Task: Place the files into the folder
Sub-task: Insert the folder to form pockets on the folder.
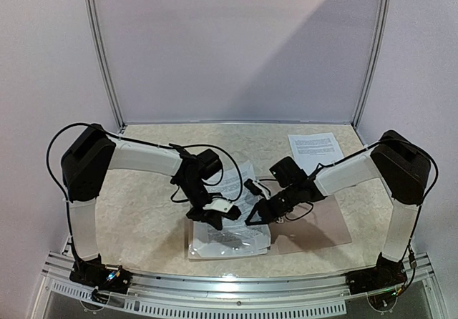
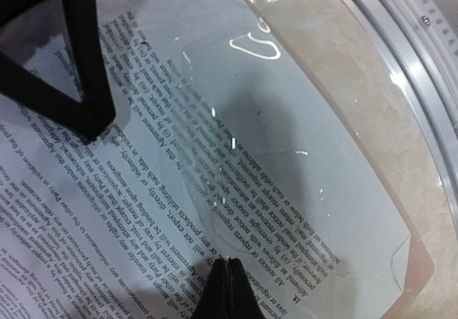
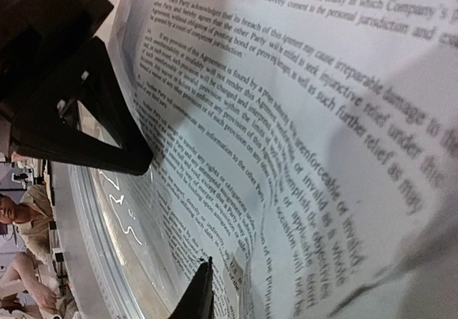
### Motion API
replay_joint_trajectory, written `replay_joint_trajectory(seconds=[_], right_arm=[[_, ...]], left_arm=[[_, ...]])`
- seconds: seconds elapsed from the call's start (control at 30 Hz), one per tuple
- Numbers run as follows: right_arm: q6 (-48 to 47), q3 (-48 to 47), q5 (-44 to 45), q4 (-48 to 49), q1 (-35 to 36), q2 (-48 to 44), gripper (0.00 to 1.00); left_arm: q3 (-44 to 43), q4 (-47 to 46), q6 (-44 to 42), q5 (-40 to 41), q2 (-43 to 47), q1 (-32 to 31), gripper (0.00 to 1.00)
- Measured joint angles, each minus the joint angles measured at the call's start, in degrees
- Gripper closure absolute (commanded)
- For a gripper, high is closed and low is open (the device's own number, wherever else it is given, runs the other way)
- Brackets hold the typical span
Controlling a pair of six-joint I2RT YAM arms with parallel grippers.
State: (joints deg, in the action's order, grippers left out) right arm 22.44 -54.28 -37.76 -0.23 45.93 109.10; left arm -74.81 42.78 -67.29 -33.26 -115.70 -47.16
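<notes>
Two black grippers work side by side: the left gripper (image 2: 163, 196) holds its jaws closed on the edge of a clear plastic sleeve, which lies partly over the white printed paper sheets (image 1: 223, 240) on the flat tan-brown cardboard folder (image 1: 325, 227). The right gripper (image 3: 174, 214), jaws slightly spread, sits at the sheets' curled edge. One lone printed sheet (image 1: 313, 145) lies well apart at the far right.

Beige marbled tabletop (image 1: 143, 219), bare at left. Pale back panel (image 1: 236, 47) behind, shadow across right half. Aluminium uprights (image 1: 102, 54) at far corners. Ribbed metal rail (image 1: 236, 287) along near edge. Right wrist view: blurred people (image 3: 18, 212) beyond rail.
</notes>
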Motion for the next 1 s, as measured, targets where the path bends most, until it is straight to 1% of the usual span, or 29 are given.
replay_joint_trajectory(seconds=[0.2,0.37,0.63,1.0], right_arm=[[4.7,1.0,-0.9,0.4,0.0,0.0,0.77],[9.0,2.1,-3.6,0.7,-0.1,-0.1,0.77],[15.8,4.7,-7.3,1.3,-0.1,-0.2,0.99],[25.5,7.8,-8.1,10.0,0.7,-0.2,1.00]], left_arm=[[0.9,-1.3,0.2,0.1,0.0,0.0,1.00],[1.2,-1.8,0.9,0.1,0.0,0.0,1.00],[1.5,-2.2,1.1,0.1,0.6,0.0,1.00],[1.5,-2.2,1.4,-0.2,0.7,0.0,1.00]])
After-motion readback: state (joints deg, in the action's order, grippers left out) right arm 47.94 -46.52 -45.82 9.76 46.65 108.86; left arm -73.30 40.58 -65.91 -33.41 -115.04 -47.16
